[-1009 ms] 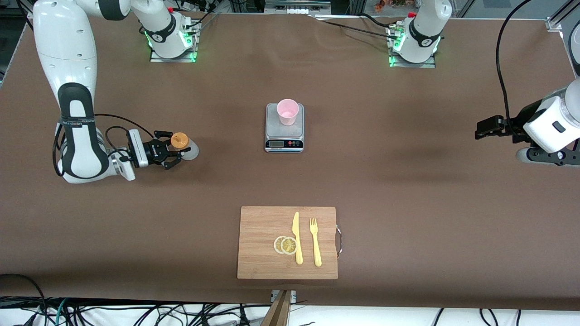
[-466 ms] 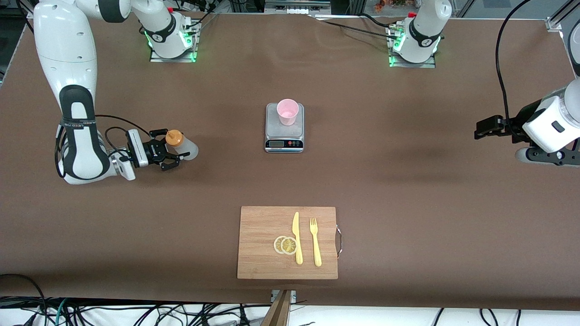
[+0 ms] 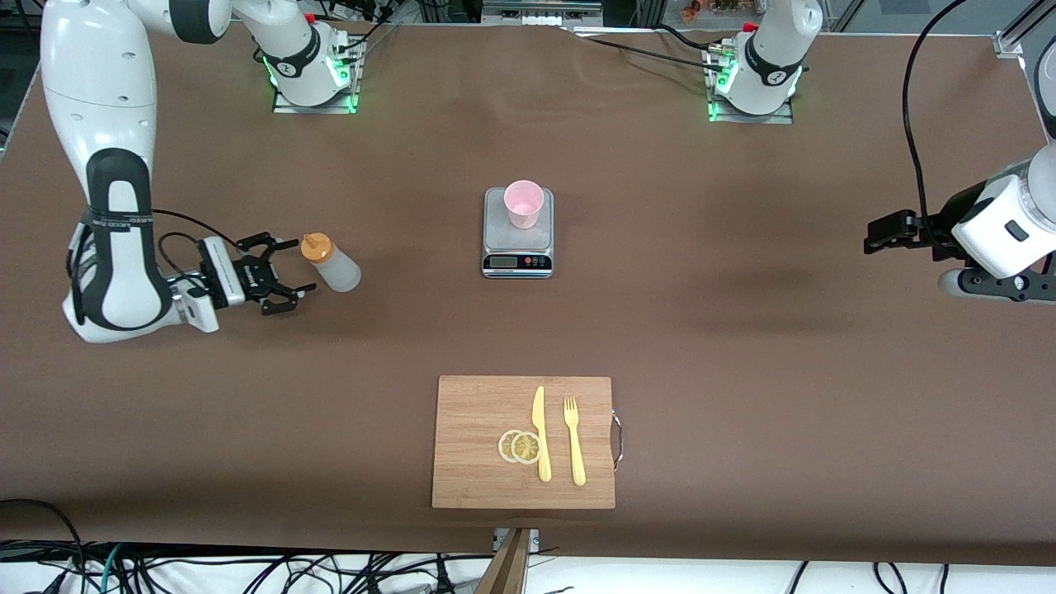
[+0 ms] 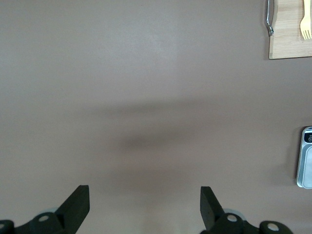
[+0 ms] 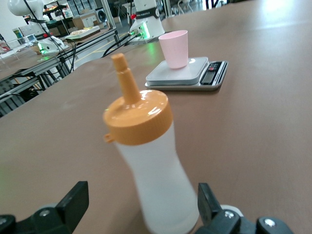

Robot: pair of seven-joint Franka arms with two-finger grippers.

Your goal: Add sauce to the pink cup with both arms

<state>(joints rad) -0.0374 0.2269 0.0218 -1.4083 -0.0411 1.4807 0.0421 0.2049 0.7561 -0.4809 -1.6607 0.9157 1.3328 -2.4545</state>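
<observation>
Scale (image 3: 517, 247) under pink cup (image 3: 524, 203)

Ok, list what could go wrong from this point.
1. The right gripper is open close beside the sauce bottle; a careless move could tip the upright bottle.
2. The pink cup stands loose on the scale, so a nudge while pouring might topple it.
3. The left gripper waits open at its end of the table, away from the cup, which stands unsteadied.
</observation>
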